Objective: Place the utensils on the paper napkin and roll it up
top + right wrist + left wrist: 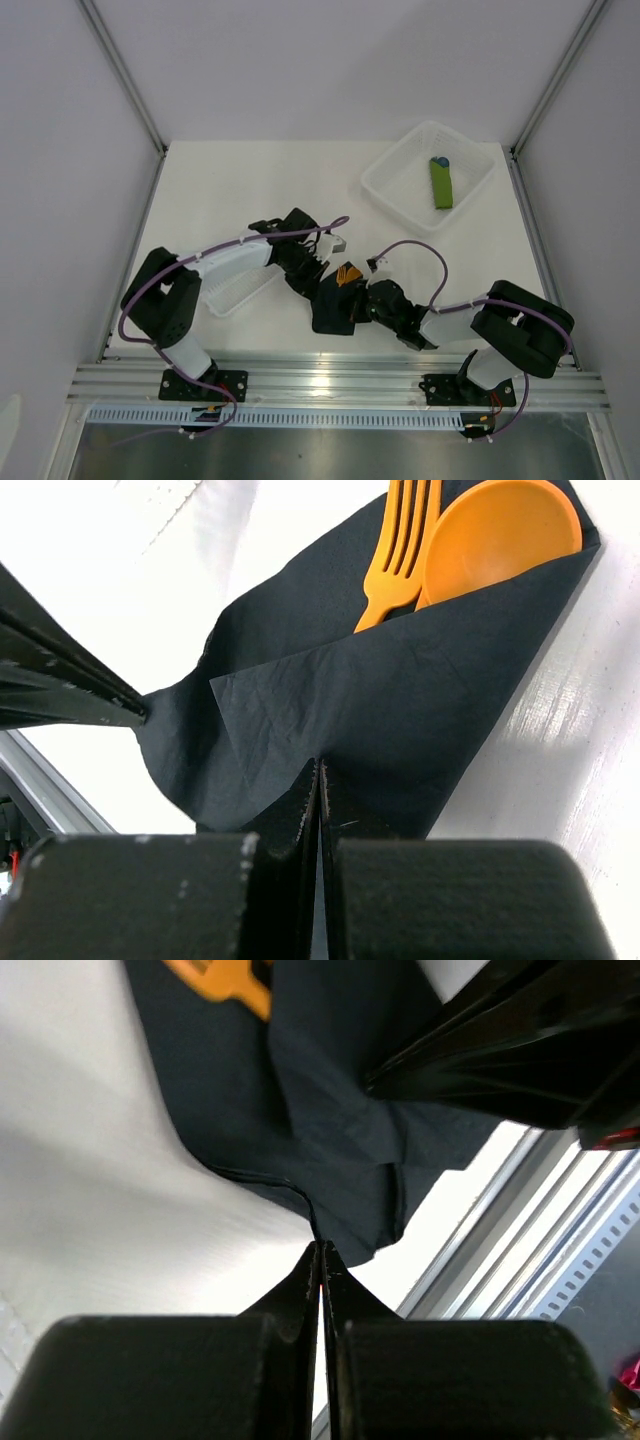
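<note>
The black paper napkin [330, 310] lies near the table's front edge, partly folded over the orange utensils [348, 274]. In the right wrist view a fork [400, 550] and a round-bowled spoon [500, 530] stick out from under the napkin's [400, 700] folded flap. My right gripper [318, 765] is shut, pinching the napkin's near fold. My left gripper [320, 1247] is shut on the napkin's [330, 1130] corner edge. Its fingers [70, 685] show at the left in the right wrist view. An orange utensil handle [225, 980] shows at the top of the left wrist view.
A clear plastic tray [400, 200] at the back right holds a green rolled bundle [441, 183] with a blue tip. Another clear tray [240, 290] lies under the left arm. The aluminium rail [340, 380] runs along the near edge, close to the napkin.
</note>
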{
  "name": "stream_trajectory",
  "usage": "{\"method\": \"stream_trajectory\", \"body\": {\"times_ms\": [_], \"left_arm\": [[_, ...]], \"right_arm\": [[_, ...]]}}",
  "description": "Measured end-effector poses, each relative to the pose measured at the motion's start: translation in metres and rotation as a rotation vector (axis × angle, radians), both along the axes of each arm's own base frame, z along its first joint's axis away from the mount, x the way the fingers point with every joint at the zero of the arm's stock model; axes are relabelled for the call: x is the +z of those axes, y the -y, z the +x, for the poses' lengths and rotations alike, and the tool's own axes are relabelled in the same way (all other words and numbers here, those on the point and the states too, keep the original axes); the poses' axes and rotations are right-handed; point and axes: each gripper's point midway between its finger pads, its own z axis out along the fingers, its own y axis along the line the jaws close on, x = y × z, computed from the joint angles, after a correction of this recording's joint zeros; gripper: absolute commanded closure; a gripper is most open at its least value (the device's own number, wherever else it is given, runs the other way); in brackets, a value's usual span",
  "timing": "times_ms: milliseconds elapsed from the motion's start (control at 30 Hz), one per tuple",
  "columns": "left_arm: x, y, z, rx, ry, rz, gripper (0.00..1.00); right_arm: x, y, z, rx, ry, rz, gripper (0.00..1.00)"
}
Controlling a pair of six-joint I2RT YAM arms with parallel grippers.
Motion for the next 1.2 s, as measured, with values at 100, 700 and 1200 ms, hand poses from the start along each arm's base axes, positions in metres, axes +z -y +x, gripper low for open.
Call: {"method": "stream_trajectory", "body": {"times_ms": [100, 700, 1200], "left_arm": [[0.009, 0.01, 0.0, -0.032, 0.021, -0.029, 0.99], [0.053, 0.078, -0.016, -0.219, 0.109, -0.189, 0.99], [-0.008, 0.092, -0.02, -0.194, -0.032, -0.125, 0.99]], "right_arm": [[0.0, 0.001, -0.001, -0.005, -0.001, 0.014, 1.0], [0.0, 0.003, -0.002, -0.044, -0.021, 0.104, 1.0], [0.0, 0.011, -0.005, -0.066, -0.059, 0.101, 0.97]]}}
